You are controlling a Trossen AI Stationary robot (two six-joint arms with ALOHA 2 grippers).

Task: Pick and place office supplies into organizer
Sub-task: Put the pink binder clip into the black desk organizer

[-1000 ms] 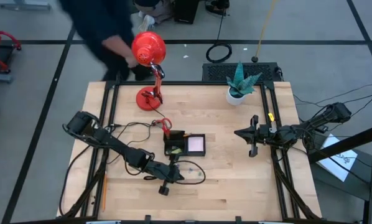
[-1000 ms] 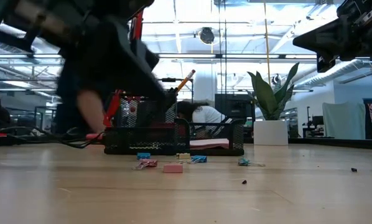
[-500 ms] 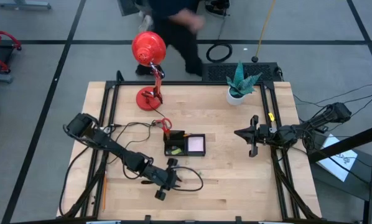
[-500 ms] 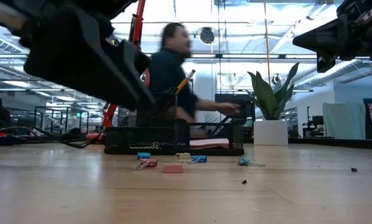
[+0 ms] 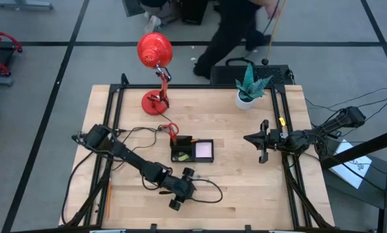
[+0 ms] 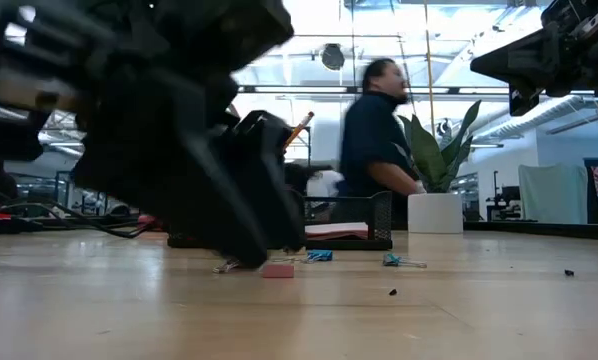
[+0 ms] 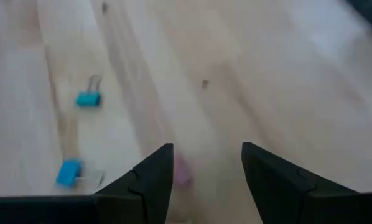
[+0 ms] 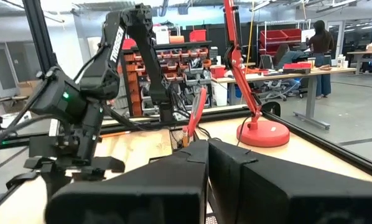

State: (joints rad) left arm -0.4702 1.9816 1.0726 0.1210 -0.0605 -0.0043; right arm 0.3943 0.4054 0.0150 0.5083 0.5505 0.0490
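Note:
The black mesh organizer [image 5: 192,150] stands mid-table with a pale pad [image 5: 204,150] in it. An orange pencil [image 6: 299,128] sticks up from it, and red scissor handles [image 5: 171,129] show at its far left. On the wood in front of it lie blue clips [image 7: 88,98] [image 6: 319,256] and a small pink piece [image 6: 277,269]. My left gripper [image 7: 204,165] hangs open just above the table, near these and nearer the front edge [image 5: 182,189]. The blurred pink piece shows between its fingers. My right gripper [image 5: 247,137] waits shut, raised at the right.
A red desk lamp [image 5: 156,52] stands at the far left and a potted plant [image 5: 246,96] at the far right. A black cable [image 5: 210,188] loops on the table beside my left gripper. A person [image 5: 235,29] walks beyond the far edge.
My left gripper has gone down and toward the table's near and right edges, and now fills much of the low view. The person behind the table has walked from left to right.

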